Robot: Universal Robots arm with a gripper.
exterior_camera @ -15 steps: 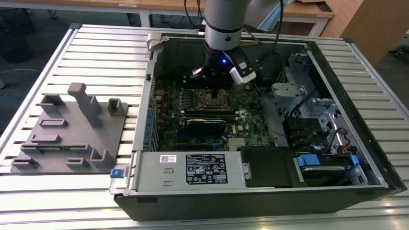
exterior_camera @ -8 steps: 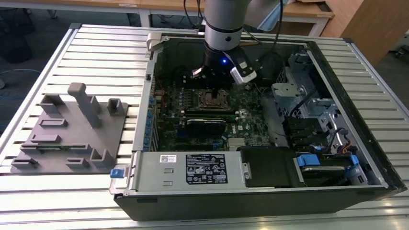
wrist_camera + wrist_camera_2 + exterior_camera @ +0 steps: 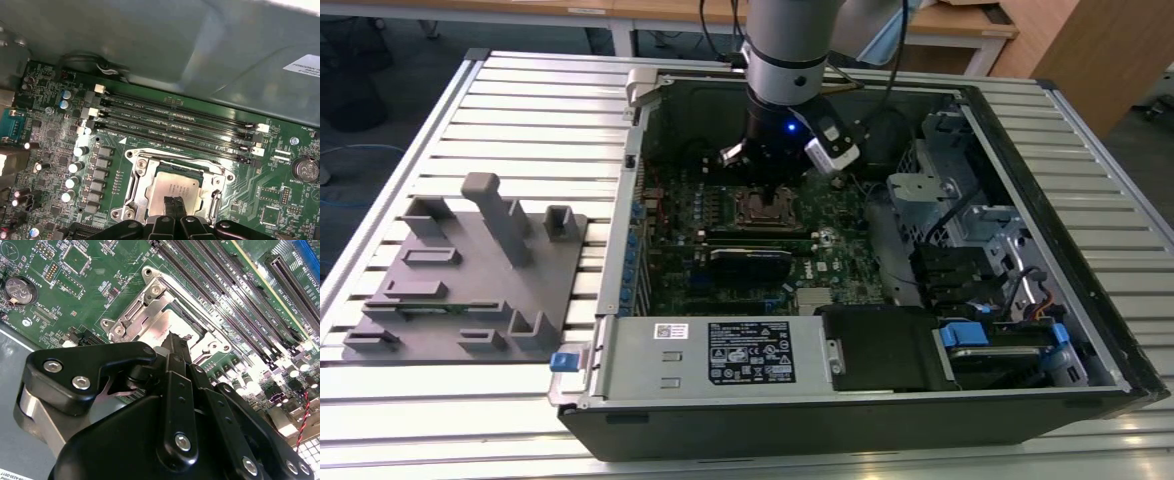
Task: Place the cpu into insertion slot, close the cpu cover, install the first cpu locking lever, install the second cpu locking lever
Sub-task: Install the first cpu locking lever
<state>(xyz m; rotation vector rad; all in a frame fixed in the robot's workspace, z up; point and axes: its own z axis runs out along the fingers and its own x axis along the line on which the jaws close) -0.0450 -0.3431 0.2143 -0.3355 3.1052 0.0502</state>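
The cpu (image 3: pixel 176 188) lies flat in the insertion slot (image 3: pixel 136 186), pale metal top showing thru the window of the cpu cover (image 3: pixel 218 184), which looks down over it. All this sits mid motherboard (image 3: pixel 720 270) inside the open pc case (image 3: pixel 1067 330), w/ long black memory slots (image 3: pixel 175 125) just beside the socket. The gripper (image 3: pixel 173 206) hangs straight above the chip, tips at or just over its near edge; touching or not, cannot tell. Jaws pressed together, pinching nothing. In the exterior view the arm (image 3: pixel 787 60) stands upright over the socket.
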